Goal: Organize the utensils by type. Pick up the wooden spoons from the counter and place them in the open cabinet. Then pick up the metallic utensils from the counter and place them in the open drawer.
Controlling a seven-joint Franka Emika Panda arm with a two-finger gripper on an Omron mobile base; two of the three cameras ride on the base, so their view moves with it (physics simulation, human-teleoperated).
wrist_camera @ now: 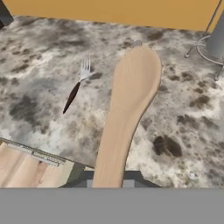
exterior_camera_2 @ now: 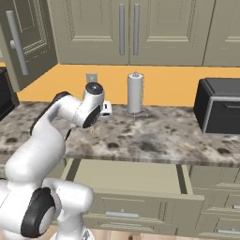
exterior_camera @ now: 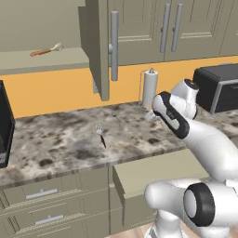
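Observation:
My gripper (wrist_camera: 109, 183) is shut on the handle of a wooden spoon (wrist_camera: 129, 100), which points away from the hand above the counter (wrist_camera: 39, 100). A second wooden spoon (exterior_camera: 46, 50), orange-brown with a pale bowl, lies on the shelf of the open cabinet (exterior_camera: 42, 61). A fork (exterior_camera: 101, 136) (wrist_camera: 75, 89) with silver tines and a dark handle lies on the counter (exterior_camera: 56, 144), left of the held spoon. A small grey metal spoon (exterior_camera: 115, 114) lies farther back, its tip (wrist_camera: 137, 43) just showing past the held spoon's bowl. Below the counter edge the drawer (exterior_camera: 153, 173) (exterior_camera_2: 126, 176) stands open.
A paper towel holder (exterior_camera: 149, 88) (exterior_camera_2: 135, 93) stands at the back of the counter, right of my hand. A black appliance (exterior_camera: 218, 86) (exterior_camera_2: 218, 105) sits at the right end. Another dark appliance (exterior_camera: 3, 125) is at the far left. The cabinet door (exterior_camera: 100, 46) juts out over the counter.

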